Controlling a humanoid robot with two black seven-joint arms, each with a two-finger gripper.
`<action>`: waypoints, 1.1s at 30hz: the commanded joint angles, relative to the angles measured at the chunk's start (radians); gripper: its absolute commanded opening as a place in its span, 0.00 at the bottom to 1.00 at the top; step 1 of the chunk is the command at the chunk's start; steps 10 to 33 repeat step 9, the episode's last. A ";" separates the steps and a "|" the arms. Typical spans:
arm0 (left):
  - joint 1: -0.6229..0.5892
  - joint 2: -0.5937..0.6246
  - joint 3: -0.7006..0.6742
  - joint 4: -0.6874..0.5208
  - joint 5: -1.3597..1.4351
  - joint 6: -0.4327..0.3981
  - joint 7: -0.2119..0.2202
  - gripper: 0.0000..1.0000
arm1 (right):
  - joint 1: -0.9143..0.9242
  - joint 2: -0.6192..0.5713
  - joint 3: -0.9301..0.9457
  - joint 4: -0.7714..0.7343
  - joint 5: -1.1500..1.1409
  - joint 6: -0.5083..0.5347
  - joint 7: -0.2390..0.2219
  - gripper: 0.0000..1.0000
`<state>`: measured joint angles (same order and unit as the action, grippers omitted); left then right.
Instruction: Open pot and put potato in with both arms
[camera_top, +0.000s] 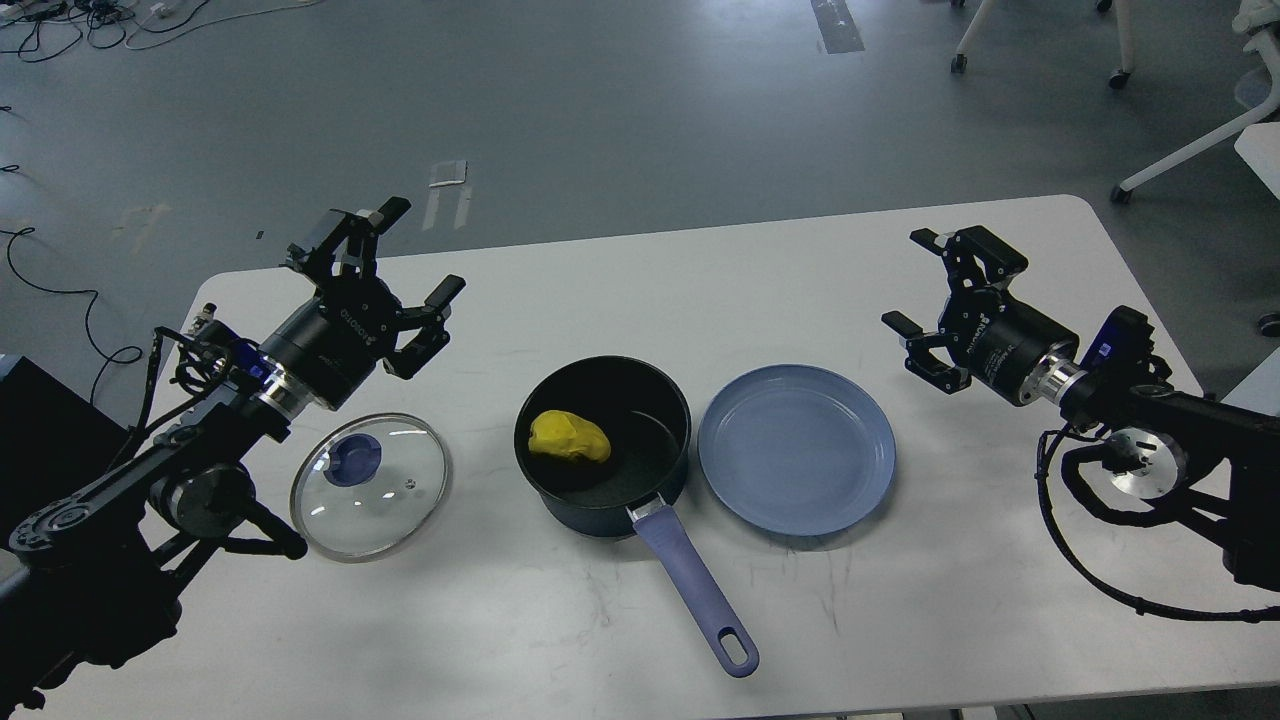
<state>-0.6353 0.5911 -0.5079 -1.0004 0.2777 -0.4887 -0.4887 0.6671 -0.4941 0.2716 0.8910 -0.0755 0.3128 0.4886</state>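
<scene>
A dark pot (640, 470) with a purple handle (695, 590) stands open at the middle of the white table (1000, 600). A yellow potato (569, 437) lies inside it on the left side. The glass lid (371, 485) with a blue knob lies flat on the table left of the pot. My left gripper (415, 255) is open and empty, held above the table behind the lid. My right gripper (920, 285) is open and empty, at the right of the table beyond the plate.
An empty blue plate (796, 448) sits right of the pot, touching or nearly touching it. Chair legs (1180, 150) stand on the floor at the far right. Cables lie on the floor at the far left.
</scene>
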 joint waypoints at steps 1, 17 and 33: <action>0.009 -0.010 0.000 0.002 0.000 0.000 0.000 0.98 | 0.003 0.003 0.011 0.000 0.000 -0.006 0.000 1.00; 0.011 -0.024 0.000 0.002 0.000 0.000 0.000 0.98 | -0.006 0.003 0.028 0.002 0.000 -0.006 0.000 1.00; 0.011 -0.024 0.000 0.002 0.000 0.000 0.000 0.98 | -0.006 0.003 0.028 0.002 0.000 -0.006 0.000 1.00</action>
